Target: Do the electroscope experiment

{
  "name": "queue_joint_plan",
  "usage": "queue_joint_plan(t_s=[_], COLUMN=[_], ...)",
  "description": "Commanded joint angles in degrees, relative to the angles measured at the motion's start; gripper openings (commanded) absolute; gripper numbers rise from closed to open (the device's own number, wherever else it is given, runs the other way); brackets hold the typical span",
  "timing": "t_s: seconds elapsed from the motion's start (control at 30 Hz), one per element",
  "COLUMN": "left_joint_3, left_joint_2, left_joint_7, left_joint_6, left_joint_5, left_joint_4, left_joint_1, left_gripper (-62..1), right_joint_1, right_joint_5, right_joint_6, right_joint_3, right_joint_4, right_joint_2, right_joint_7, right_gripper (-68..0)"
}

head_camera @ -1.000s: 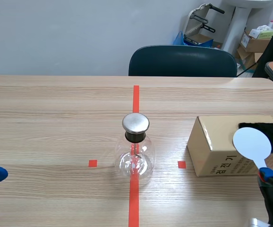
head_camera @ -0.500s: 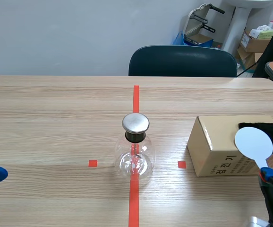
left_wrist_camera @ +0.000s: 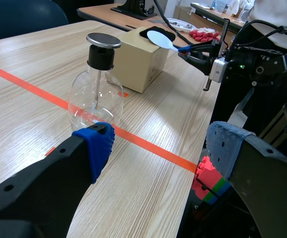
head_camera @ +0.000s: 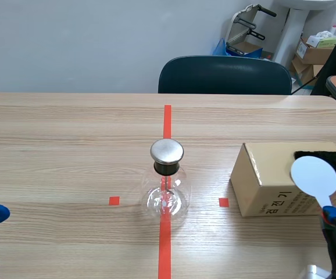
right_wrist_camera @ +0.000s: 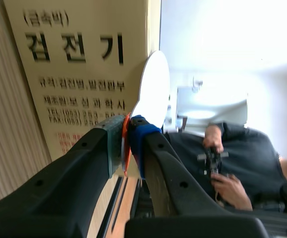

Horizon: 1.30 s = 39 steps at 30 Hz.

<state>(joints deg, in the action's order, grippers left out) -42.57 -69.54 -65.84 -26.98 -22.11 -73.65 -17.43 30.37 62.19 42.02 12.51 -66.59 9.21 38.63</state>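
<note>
On the table's right side: a brown cardboard box (head_camera: 267, 180) with black print on its near face, and a black fuzzy cloth (head_camera: 331, 158) lying on top of it
Behind the table: a dark chair (head_camera: 225, 74) pushed up to the far edge, and more boxes (head_camera: 316, 49) in the back corner of the room
In the way: the cardboard box stands between the right gripper (head_camera: 332, 218) and the flask (head_camera: 167, 195), well apart from the flask
Table (head_camera: 69, 145): light wood with an orange-red tape line down the middle
Flask: round clear glass, standing upright on the tape line in the middle of the table, between two small red squares
Cap (head_camera: 167, 151): a flat shiny metal top on a black stopper, with a thin rod going down inside the glass
Paddle (head_camera: 314, 176): a white round disc on a thin handle, held up by the right gripper at the box's right end, next to the black cloth; it is not clear if they touch
Right gripper: low at the table's right edge, fingers squeezed tight on the paddle's handle
Left gripper (left_wrist_camera: 158, 148): low at the table's left edge, well apart from the flask, fingers part open with nothing between them; one of its pads (left_wrist_camera: 96, 144) is blue, the other grey
</note>
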Motion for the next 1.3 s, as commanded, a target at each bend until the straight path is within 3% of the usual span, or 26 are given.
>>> queue_joint_plan(t_s=[0.0,0.07,0.13,0.2,0.33,0.43,0.63,0.7,0.83,0.9,1.07,1.13,1.27], left_joint_3=[0.2,0.2,0.2,0.2,0.2,0.2,0.2,0.2,0.2,0.2,0.2,0.2,0.2], left_joint_2=[0.0,0.0,0.0,0.0,0.0,0.0,0.0,0.3,2.5,3.8,6.6,8.0,11.8], left_joint_7=[-0.7,-0.7,-0.7,-0.7,-0.7,-0.6,-0.5,-0.1,4.1,6.6,9.9,11.8,18.3], left_joint_6=[0.2,0.5,0.8,0.8,0.8,0.8,1.0,2.2,6.1,8.2,12.7,13.7,14.5], left_joint_5=[-0.2,-0.2,-0.2,-0.2,-0.2,-0.2,-0.2,-0.1,-0.1,0.4,0.5,0.5,0.6], left_joint_4=[-0.7,-0.7,-0.7,-0.7,-0.7,-0.7,-0.7,-0.7,-0.7,-0.7,-0.7,-0.7,-0.7], left_joint_1=[0.2,0.2,0.2,0.2,0.2,0.2,0.2,0.2,0.3,0.3,0.7,1.7,4.9], left_gripper=[-19.1,-19.1,-19.1,-19.1,-19.1,-19.1,-19.1,-19.1,-19.1,-19.1,-19.2,-19.2,-19.2], right_joint_1=[0.1,0.1,0.1,0.1,0.1,0.1,0.1,0.1,0.1,0.1,0.1,0.1,0.1], right_joint_5=[-0.9,-0.9,-0.9,-0.9,-0.9,-0.9,-0.9,-0.9,-0.9,-0.9,-0.9,-0.9,-0.9], right_joint_6=[0.4,0.4,0.4,0.4,0.4,0.4,0.8,0.8,0.8,0.8,0.8,0.8,0.4], right_joint_3=[0.3,0.4,0.4,0.4,0.4,0.4,0.5,0.4,0.4,0.4,0.4,0.4,0.4], right_joint_4=[-0.5,-0.5,-0.5,-0.5,-0.5,-0.5,-0.5,-0.5,-0.5,-0.5,-0.5,-0.5,-0.5], right_joint_2=[0.9,0.9,0.9,0.9,0.9,0.9,0.9,0.9,0.9,0.9,0.9,0.9,0.9], right_joint_7=[-6.0,-12.2,-14.3,-12.5,-4.0,-2.0,-12.2,-10.8,-1.6,-1.9,-10.4,-9.9,-3.0], right_gripper=[-65.8,-65.8,-65.8,-65.8,-65.8,-65.8,-65.8,-65.8,-65.8,-65.8,-65.8,-65.8,-65.8])
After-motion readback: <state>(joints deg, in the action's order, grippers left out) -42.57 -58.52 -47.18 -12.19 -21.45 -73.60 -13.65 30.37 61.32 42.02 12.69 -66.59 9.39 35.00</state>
